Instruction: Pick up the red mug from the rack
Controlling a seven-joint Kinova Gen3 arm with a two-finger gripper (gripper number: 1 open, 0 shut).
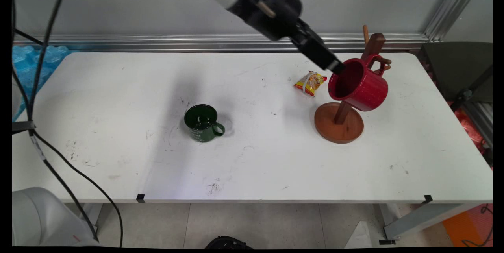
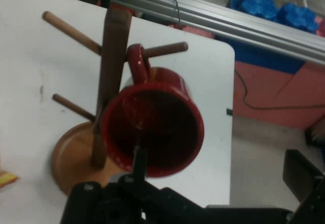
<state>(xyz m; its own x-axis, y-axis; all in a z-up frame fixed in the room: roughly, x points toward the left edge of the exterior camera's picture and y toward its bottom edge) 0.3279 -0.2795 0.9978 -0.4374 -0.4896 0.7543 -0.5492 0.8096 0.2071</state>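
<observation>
Red mug (image 1: 360, 85) hangs on rack peg (image 2: 165, 50), one finger inside rim.

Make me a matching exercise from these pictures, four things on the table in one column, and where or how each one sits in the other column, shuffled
Things:
1. red mug
2. green mug
3. snack packet
4. mug tree

Places:
A. lying flat left of the wooden base
B. standing upright near the table's middle
C. hanging by its handle on a peg
D. standing on a round base at the table's right

Pairs: 1-C, 2-B, 3-A, 4-D
</observation>
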